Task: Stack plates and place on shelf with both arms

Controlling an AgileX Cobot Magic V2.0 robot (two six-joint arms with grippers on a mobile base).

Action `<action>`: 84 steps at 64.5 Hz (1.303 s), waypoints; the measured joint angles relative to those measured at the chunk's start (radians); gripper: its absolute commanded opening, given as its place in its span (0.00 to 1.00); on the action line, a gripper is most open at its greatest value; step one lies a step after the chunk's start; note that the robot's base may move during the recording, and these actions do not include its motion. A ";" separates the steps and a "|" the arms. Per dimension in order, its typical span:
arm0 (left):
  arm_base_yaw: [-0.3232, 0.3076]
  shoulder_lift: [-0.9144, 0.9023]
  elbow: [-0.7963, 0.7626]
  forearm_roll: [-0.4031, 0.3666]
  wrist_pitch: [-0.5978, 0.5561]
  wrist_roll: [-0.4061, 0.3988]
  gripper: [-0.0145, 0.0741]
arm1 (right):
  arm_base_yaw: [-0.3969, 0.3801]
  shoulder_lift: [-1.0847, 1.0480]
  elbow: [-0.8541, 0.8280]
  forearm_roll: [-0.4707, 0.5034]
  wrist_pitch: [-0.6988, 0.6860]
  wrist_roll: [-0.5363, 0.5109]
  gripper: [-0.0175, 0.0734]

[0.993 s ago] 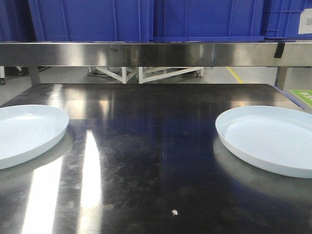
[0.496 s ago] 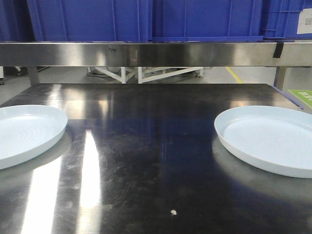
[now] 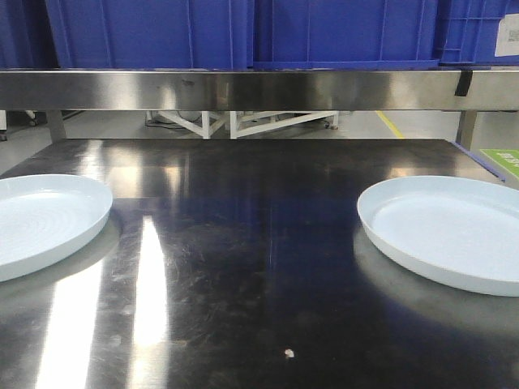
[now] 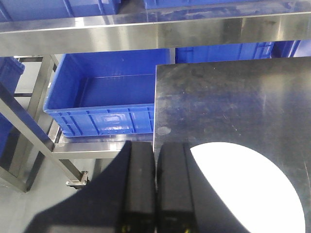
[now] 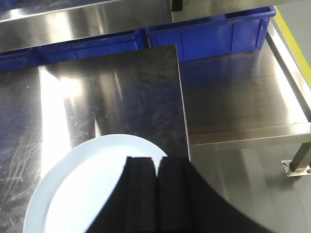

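The left gripper (image 4: 155, 189) has its two black fingers (image 4: 142, 184) pressed side by side with only a thin seam between them, and they grip nothing. The left plate (image 4: 243, 194) lies flat just to the right of these fingers, and its near edge slips under the right-hand finger. The side edge of the steel table (image 4: 233, 97) runs almost in line with the seam. Ahead and to the left of the fingers, below table level, sits an open blue bin (image 4: 104, 92) showing only its bare blue floor.

The right gripper (image 5: 156, 191) is closed the same way, finger against finger. The right plate (image 5: 73, 199) lies beneath these fingers and to their left, with the fingertips over its far rim. Just right of the fingers the table ends and a lower steel ledge (image 5: 243, 97) begins. Far ahead on it stands another blue bin (image 5: 214, 34), whose inside cannot be seen.

From the front, the two plates rest well apart on the table, unstacked. Above them, the shelf (image 3: 259, 89) carries blue bins (image 3: 154, 32); only their side walls show, so their contents cannot be told.
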 measured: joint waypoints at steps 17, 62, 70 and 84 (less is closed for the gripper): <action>0.000 0.014 0.000 -0.038 0.050 0.007 0.36 | 0.000 0.033 -0.002 0.000 0.052 -0.006 0.71; 0.014 0.402 0.000 -0.060 0.062 -0.076 0.82 | 0.000 0.119 -0.002 0.000 0.082 -0.009 0.81; 0.037 0.461 0.000 -0.060 0.029 -0.077 0.82 | 0.000 0.119 -0.002 0.000 0.082 -0.009 0.81; 0.042 0.541 -0.005 -0.060 -0.021 -0.078 0.82 | 0.000 0.119 -0.002 0.000 0.082 -0.009 0.81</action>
